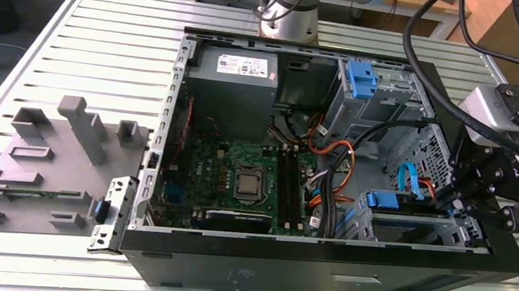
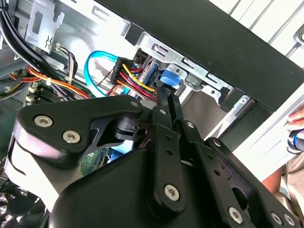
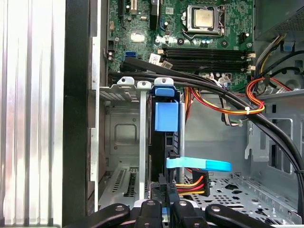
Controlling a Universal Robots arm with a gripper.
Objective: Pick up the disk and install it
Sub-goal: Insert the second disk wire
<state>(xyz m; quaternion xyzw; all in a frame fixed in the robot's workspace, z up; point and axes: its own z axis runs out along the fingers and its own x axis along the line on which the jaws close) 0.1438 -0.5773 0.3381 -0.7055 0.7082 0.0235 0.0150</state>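
Your arm arcs over the computer case, with the wrist tipped down at one end. Your gripper sits inside the case, fingers drawn close together, pinching the disk.

Black cables, red-yellow power wires and a blue data cable crowd the gap beside the drive cage holding the disk; the perforated case floor lies open.

the disk, blue-bracketed, stands on edge inside the metal drive cage.
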